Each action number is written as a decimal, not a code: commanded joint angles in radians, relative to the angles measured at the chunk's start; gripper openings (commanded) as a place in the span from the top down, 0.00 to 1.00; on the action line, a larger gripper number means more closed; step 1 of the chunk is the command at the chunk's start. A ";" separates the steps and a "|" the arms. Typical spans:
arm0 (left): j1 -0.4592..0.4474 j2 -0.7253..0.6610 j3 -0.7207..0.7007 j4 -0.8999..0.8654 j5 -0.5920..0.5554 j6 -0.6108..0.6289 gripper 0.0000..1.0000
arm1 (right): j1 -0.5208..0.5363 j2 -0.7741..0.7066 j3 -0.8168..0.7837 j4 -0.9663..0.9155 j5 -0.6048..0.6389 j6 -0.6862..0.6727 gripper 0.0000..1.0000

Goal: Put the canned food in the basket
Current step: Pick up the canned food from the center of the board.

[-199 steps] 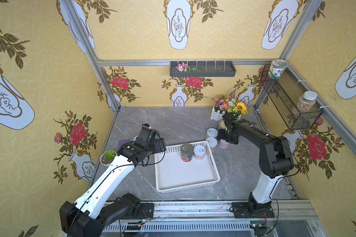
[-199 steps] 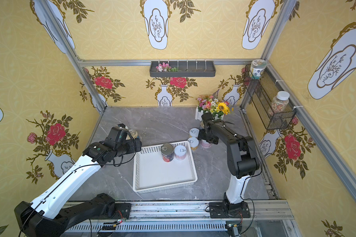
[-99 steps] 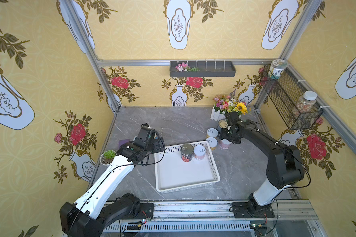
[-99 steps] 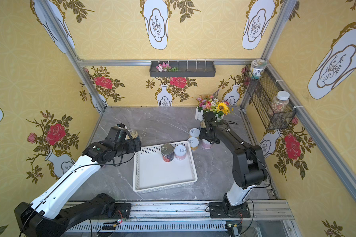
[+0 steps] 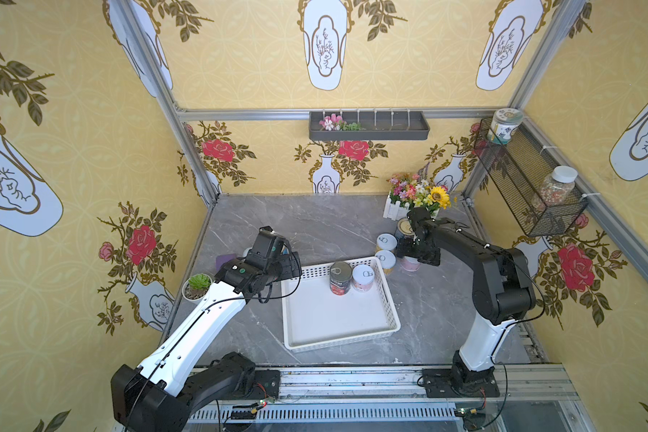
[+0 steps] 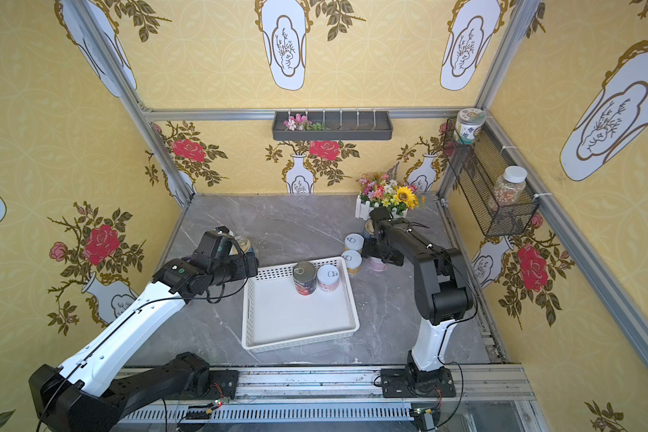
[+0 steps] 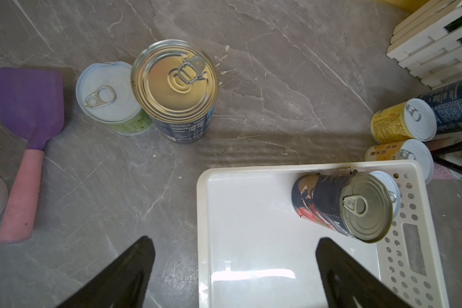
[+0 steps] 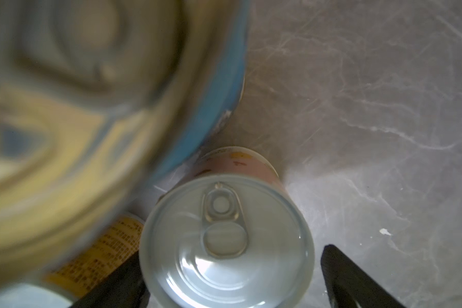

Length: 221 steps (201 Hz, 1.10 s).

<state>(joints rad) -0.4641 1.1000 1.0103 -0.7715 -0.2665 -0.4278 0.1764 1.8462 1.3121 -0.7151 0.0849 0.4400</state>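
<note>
In both top views the right arm folds down beside the shallow white perforated plastic basket (image 5: 343, 336), its right gripper (image 5: 408, 252) hiding most of a short pink-labelled can (image 5: 411, 266); the left arm hovers high near the basket's far-left corner, and a tall red-labelled can (image 5: 340, 278) and a short white-lidded can (image 5: 363, 278) stand inside. The left wrist view crops the left gripper (image 7: 235, 241) to two spread black fingertips. The right wrist view, half blurred by a near blue-sided can (image 8: 219, 80), shows spread fingers (image 8: 358, 280) flanking the pink-labelled can.
</note>
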 commanded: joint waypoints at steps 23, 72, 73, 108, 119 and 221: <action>0.001 -0.019 -0.003 0.014 0.010 0.003 0.00 | -0.036 0.002 0.008 0.014 -0.043 -0.020 0.09; 0.001 -0.003 0.000 0.010 0.012 0.004 0.00 | -0.043 0.005 0.016 0.016 -0.046 -0.023 0.14; 0.001 -0.002 0.000 0.010 0.012 0.004 0.00 | -0.043 0.005 0.016 0.016 -0.045 -0.023 0.14; 0.001 -0.009 -0.001 0.012 0.013 0.006 0.00 | -0.043 0.000 0.010 0.016 -0.047 -0.029 0.21; 0.001 -0.008 -0.001 0.013 0.015 0.006 0.00 | -0.043 -0.002 0.010 0.016 -0.045 -0.029 0.21; 0.001 -0.012 -0.003 0.014 0.018 0.007 0.00 | 0.086 -0.170 -0.013 -0.036 0.068 -0.011 0.26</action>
<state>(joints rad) -0.4641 1.0878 1.0103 -0.7708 -0.2584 -0.4267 0.2119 1.7321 1.2991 -0.7334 0.0914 0.4152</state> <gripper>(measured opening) 0.999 0.798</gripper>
